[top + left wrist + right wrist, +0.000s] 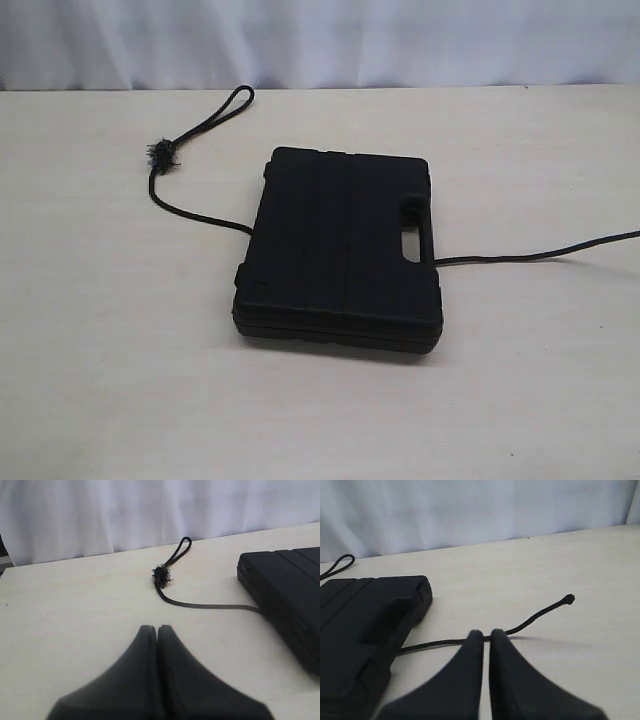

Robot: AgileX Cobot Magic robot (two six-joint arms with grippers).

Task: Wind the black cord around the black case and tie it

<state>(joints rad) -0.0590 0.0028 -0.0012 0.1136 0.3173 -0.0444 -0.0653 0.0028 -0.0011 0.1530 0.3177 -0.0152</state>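
The black case [340,250] lies flat in the middle of the table, its handle slot [411,243] toward the right. The black cord [195,215] runs under it: the left part ends in a frayed knot [160,156] and a small loop [228,105], and the right part [540,254] trails off to the right edge. Neither gripper shows in the exterior view. My left gripper [157,627] is shut and empty, short of the knot [161,575]. My right gripper [483,632] is shut with a hairline gap, just before the cord [535,617] and holding nothing.
The pale table [100,350] is bordered at the back by a white curtain [320,40]. The cord's free tip [568,599] sticks up above the table to the right of the case [365,620].
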